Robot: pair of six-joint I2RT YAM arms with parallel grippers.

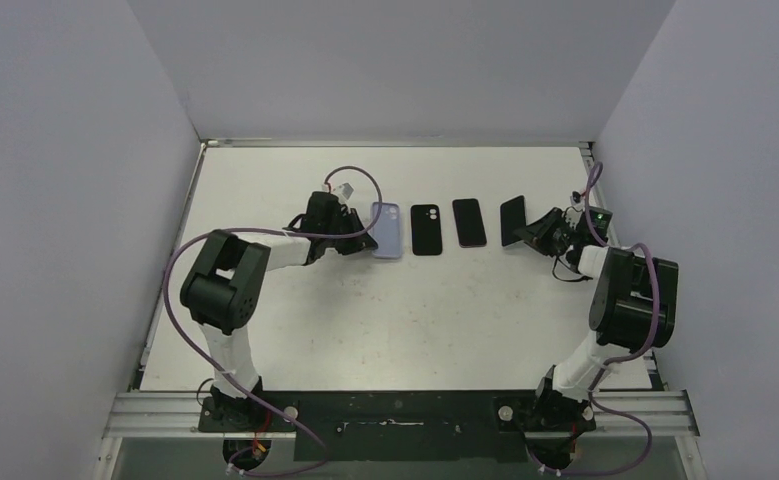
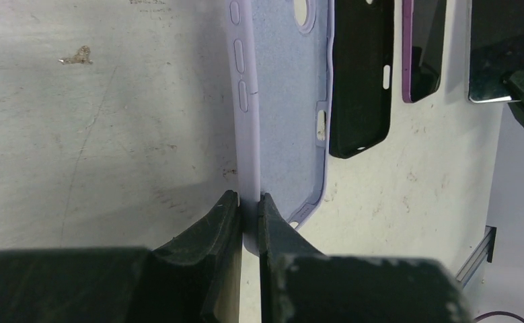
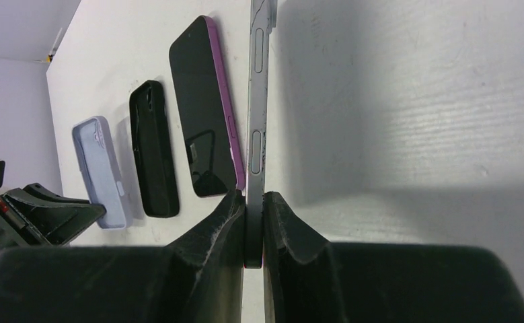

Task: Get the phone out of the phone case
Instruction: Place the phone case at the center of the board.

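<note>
Left gripper (image 2: 249, 202): I am clamping it fully down on the long side wall of the lilac case (image 2: 286, 101), near that wall's end, with both pads pressing the thin rim. The case is lying open side up. Its lining and camera cut-out are showing, and nothing is sitting inside it.

Right gripper (image 3: 254, 202): I am pinching it shut on the grey phone (image 3: 257, 101), holding it by one end. The phone is standing tilted on its long edge on the table (image 1: 415, 320), with its side buttons facing my wrist camera.

Position: the two are sitting at opposite ends of one row across the far half of the table. The case is nearer the left edge and the phone nearer the right edge. A black case (image 1: 426, 229) and a purple phone (image 1: 469, 222) are lying flat between them, and I am touching neither.

Step in hand: I am judging the phone to be out of its case already, since the two are well apart. I cannot confirm from these views that this phone belongs to the lilac case.

Next move: this is calling for tipping the phone down flat without knocking the purple phone just beside it, then opening both grips and lifting clear.

Surface and room: the table top is white and is showing scuffs and small stains. Plain pale walls are enclosing it on the left, far and right sides. A metal rail is carrying my arm bases along the near edge.
</note>
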